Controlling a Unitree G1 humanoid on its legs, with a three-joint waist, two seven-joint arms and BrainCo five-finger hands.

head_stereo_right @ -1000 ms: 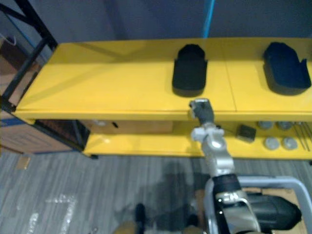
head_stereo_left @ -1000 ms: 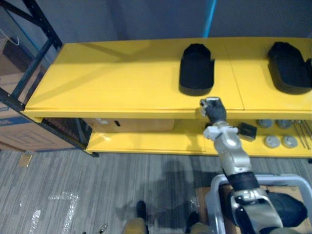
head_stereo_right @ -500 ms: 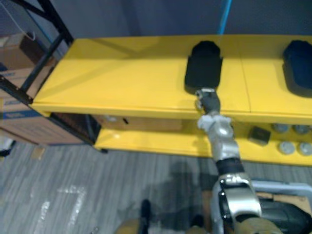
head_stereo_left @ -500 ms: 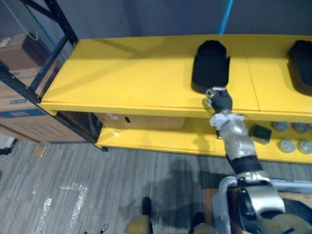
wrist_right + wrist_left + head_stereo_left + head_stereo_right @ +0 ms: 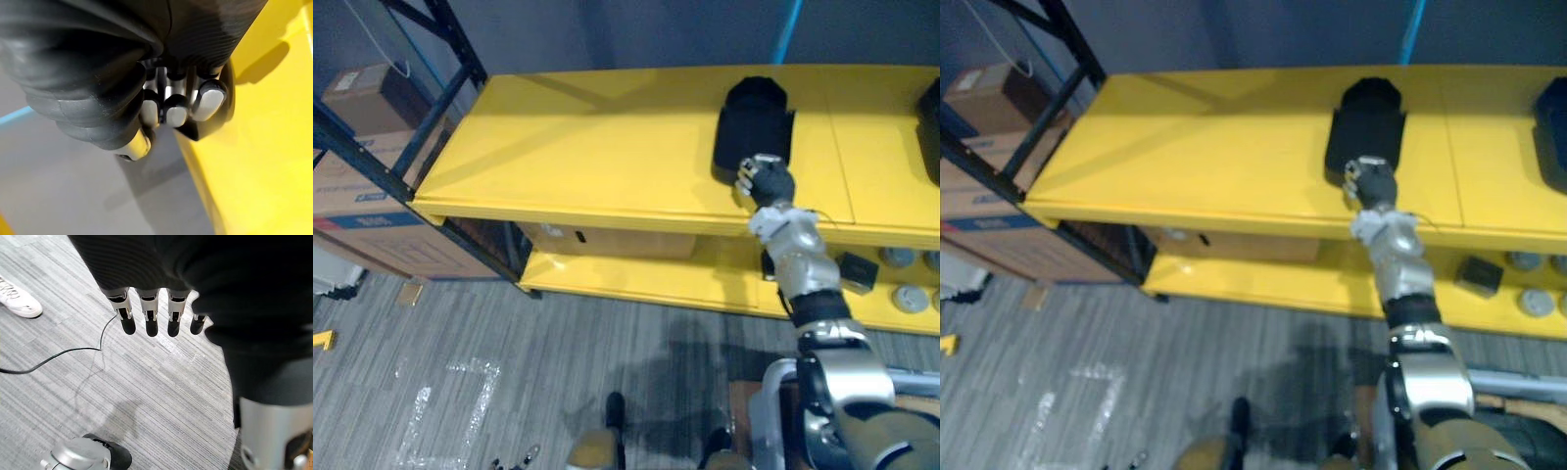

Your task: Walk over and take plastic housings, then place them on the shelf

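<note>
Judge plastic housing [image 5: 754,122] on shelf [image 5: 607,147] light, rigid, slick; grasp its near rim, beside right hand [image 5: 769,182], which is closed.

cardboard boxes [image 5: 362,211] by black rack [image 5: 456,41] | white shoe [image 5: 17,301] on grey carpet [image 5: 171,396] | small black box [image 5: 857,272], grey discs [image 5: 911,297]

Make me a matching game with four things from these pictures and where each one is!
Things:
1. plastic housing
2. right robot hand
3. left robot hand
4. small black block

Places:
A. over the grey floor
B. on the lower yellow shelf
C. lying on the top yellow shelf
D. at the housing's near end

Pairs: 1-C, 2-D, 3-A, 4-B
</note>
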